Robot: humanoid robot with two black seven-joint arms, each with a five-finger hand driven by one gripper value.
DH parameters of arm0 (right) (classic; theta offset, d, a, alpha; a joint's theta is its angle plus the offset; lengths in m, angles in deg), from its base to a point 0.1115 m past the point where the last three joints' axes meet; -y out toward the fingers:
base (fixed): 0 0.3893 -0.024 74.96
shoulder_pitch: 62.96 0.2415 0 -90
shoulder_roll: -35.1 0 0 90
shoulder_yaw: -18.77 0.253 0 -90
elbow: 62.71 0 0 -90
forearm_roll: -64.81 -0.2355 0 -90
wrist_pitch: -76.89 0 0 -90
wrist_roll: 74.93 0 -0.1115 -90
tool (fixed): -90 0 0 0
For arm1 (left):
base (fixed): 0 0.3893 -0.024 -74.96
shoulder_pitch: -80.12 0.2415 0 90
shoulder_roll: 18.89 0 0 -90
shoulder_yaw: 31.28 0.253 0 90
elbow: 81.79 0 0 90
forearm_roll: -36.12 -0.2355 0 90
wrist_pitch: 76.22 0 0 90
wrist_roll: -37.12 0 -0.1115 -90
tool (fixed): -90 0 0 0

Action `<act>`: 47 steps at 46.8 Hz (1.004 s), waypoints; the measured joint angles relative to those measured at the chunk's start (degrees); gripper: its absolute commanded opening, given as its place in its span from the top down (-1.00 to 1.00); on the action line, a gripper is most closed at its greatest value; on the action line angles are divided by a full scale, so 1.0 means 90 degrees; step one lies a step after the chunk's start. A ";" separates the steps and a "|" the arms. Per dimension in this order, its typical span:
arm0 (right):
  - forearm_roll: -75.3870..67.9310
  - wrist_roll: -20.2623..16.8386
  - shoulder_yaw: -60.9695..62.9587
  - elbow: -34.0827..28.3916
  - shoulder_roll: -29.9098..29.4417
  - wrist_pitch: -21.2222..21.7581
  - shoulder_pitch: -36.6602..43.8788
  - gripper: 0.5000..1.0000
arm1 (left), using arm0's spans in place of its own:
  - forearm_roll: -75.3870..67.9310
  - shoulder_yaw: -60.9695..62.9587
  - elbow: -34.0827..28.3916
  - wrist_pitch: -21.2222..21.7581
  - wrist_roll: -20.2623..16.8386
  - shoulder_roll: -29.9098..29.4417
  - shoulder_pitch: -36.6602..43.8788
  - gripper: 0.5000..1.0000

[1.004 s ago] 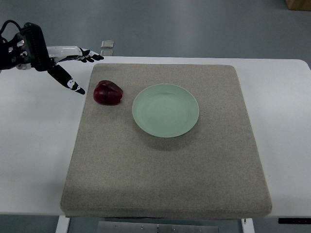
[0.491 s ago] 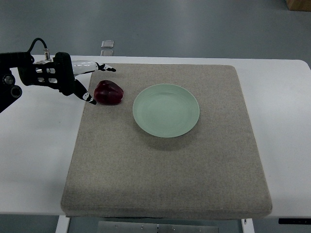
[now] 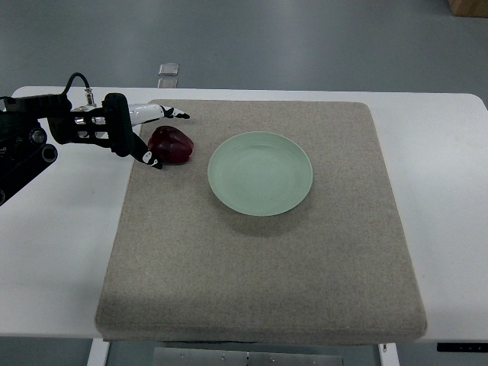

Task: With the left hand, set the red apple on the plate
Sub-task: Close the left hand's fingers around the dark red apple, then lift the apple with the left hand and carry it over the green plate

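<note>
A dark red apple (image 3: 172, 146) lies on the grey mat (image 3: 259, 252), just left of a pale green plate (image 3: 260, 173). My left hand (image 3: 162, 137) reaches in from the left edge with its fingers spread around the apple's left side. The upper fingers (image 3: 171, 113) pass behind the apple and the thumb (image 3: 149, 158) sits at its front left. The hand is open and holds nothing. The plate is bare. The right arm does not show.
The mat lies on a white table (image 3: 53, 252). Two small grey squares (image 3: 168, 69) sit on the floor beyond the table's far edge. A brown box corner (image 3: 467, 6) shows at the top right.
The left hand has moved right, from the table left of the mat to the apple, and its spread fingers now flank the apple. Apple and plate have stayed put.
</note>
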 measured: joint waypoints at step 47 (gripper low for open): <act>0.0000 0.0000 0.0000 -0.0001 0.0000 0.0000 0.0000 -0.72 | 0.0330 0.0259 0.0917 -0.0047 -0.0119 -0.0025 -0.0699 1.00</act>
